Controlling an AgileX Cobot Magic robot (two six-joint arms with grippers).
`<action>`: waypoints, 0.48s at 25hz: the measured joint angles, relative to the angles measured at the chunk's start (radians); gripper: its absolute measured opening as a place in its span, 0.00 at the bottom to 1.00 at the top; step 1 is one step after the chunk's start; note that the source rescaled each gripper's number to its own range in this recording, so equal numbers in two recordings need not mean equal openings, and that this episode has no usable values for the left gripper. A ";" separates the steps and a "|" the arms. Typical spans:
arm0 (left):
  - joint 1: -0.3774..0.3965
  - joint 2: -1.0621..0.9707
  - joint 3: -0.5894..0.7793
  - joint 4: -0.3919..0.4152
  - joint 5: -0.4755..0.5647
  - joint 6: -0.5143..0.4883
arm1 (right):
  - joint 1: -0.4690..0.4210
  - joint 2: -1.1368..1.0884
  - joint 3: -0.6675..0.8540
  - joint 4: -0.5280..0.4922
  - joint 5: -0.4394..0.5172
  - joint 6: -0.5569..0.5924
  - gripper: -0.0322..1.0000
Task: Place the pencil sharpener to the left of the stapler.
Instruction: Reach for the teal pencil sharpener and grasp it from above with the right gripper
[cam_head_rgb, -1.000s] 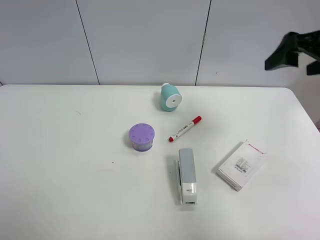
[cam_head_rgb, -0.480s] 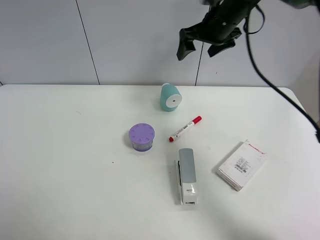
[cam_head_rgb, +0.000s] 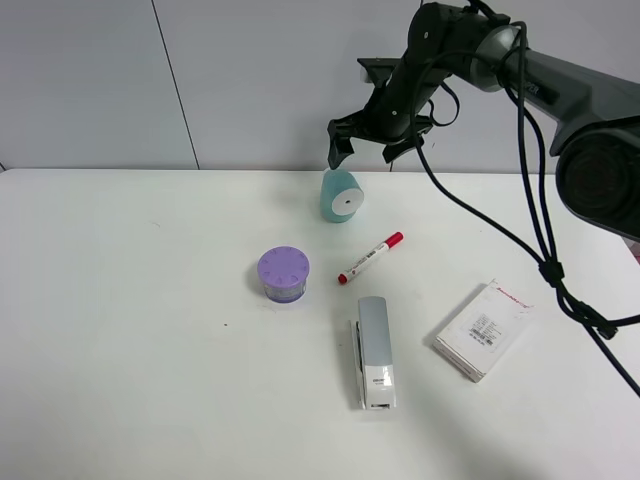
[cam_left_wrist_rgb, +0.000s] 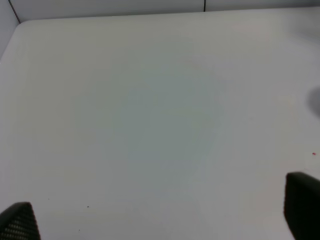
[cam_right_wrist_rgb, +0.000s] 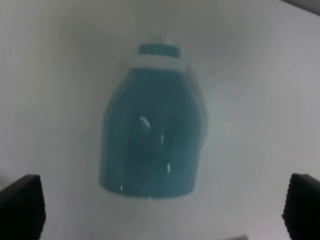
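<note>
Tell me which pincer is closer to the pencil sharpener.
Right. The right pincer hovers just above the pencil sharpener; the left pincer is over bare table, sharpener not in its view.

Teal sharpener (cam_right_wrist_rgb: 152, 140) plastic, smooth, glossy with small highlights; stapler (cam_head_rgb: 374, 350) grey-white plastic, satin; table (cam_head_rgb: 120, 330) white, matt, smooth; tub (cam_head_rgb: 283, 273) purple plastic, matt; box (cam_head_rgb: 482, 330) white card, printed paper label; pen (cam_head_rgb: 368, 258) plastic.
</note>
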 joint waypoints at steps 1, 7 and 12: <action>0.000 0.000 0.000 0.000 0.000 0.000 | 0.000 0.008 0.000 0.000 0.000 0.000 0.87; 0.000 0.000 0.000 0.000 0.000 0.000 | 0.001 0.048 -0.002 -0.003 -0.042 -0.002 0.87; 0.000 0.000 0.000 0.000 0.000 0.000 | 0.003 0.091 -0.002 -0.011 -0.076 -0.004 0.87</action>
